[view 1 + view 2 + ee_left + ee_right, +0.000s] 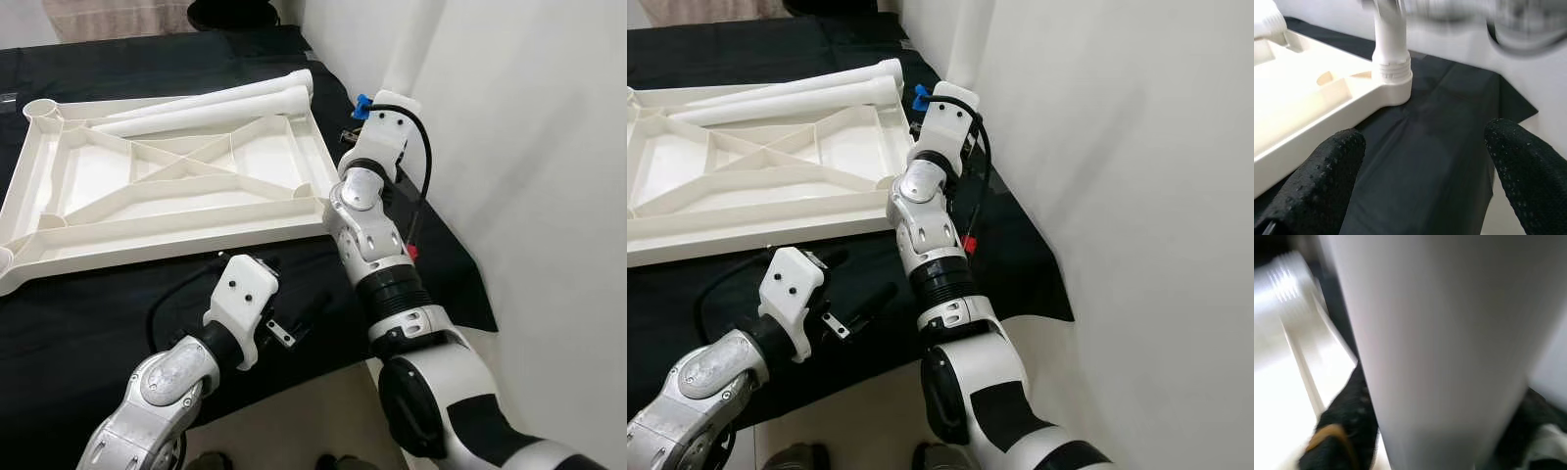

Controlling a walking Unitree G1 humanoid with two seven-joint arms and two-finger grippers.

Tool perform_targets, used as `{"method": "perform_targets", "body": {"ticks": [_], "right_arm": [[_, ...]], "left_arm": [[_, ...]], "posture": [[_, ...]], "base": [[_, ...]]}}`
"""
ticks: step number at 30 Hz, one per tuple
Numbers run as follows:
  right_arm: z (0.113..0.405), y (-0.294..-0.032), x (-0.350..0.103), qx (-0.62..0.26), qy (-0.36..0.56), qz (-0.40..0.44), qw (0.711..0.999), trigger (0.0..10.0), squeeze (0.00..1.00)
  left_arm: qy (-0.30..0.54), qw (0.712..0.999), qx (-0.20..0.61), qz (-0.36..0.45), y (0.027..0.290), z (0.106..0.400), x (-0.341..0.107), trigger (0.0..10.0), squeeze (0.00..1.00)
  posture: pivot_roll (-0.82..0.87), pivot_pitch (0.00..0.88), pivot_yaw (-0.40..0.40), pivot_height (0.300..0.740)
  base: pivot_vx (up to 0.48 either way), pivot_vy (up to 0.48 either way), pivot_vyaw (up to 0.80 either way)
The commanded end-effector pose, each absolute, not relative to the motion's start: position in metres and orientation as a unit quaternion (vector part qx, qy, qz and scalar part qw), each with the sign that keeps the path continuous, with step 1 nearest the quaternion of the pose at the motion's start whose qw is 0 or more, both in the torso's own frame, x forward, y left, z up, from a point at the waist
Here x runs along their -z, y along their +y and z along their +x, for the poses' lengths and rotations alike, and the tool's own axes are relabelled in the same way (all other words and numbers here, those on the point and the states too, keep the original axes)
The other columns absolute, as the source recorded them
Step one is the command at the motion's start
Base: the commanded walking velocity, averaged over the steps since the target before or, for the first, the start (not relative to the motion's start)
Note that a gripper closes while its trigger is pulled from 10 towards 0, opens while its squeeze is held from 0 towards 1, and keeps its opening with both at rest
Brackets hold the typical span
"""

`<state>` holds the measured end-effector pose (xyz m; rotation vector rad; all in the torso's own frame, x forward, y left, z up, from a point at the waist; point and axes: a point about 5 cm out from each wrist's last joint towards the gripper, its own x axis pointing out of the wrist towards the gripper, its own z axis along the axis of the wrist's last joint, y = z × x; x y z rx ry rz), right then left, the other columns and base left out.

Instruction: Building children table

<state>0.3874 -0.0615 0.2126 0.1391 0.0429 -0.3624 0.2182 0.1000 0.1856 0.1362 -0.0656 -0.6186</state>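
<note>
Tabletop: one, white plastic, lying upside down on a black cloth, ribs and diagonal braces facing up. Round sockets at the corners; the far-left one shows whole, the near-left corner is cut off by the frame edge.

Legs: three white tubes. Two loose legs lie side by side along the tabletop's far edge, their left ends hidden behind the rim. One upright leg stands in the near-right corner socket, its threaded collar at the socket mouth; its top is blurred in the left wrist view and runs out of frame in the head views.

Right gripper: at the upright leg, wrapped about it. In the right wrist view the tube fills most of the picture, with one black finger against its side. The picture is blurred; the second finger is hard to make out.

Left gripper: low over the cloth, just off the tabletop's near edge, fingers spread wide with nothing between them, pointing toward the upright leg.

Surroundings: a white wall close on the right; pale floor beyond the cloth's near edge. The right arm hides the socket corner in the head views.
</note>
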Motion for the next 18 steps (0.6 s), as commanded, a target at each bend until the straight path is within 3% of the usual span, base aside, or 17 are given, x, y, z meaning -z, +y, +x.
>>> {"method": "perform_targets", "body": {"ticks": [1,3,4,18], "right_arm": [[0.384,-0.057,-0.199,0.174,0.052,0.080,0.980,10.0,1.00],[0.384,-0.057,-0.200,0.168,0.049,0.082,0.981,10.0,1.00],[0.384,-0.057,-0.201,0.165,0.043,0.083,0.982,10.0,0.00],[0.383,-0.065,-0.220,0.101,-0.023,0.070,0.992,10.0,0.00]], "left_arm": [[-0.023,0.950,0.304,0.066,0.099,0.218,-0.181,10.0,0.00],[-0.024,0.950,0.304,0.067,0.099,0.218,-0.182,10.0,0.00],[-0.024,0.950,0.305,0.066,0.099,0.218,-0.181,10.0,0.00],[-0.027,0.950,0.304,0.069,0.101,0.219,-0.181,10.0,0.00]], "posture": [[0.06,0.183,-0.080,0.740],[0.06,0.183,-0.078,0.740],[0.06,0.182,-0.079,0.740],[0.06,0.178,-0.075,0.740]], "base": [[0.000,0.000,0.00],[0.000,0.000,0.00],[0.000,0.000,0.00],[0.000,0.000,0.00]]}}
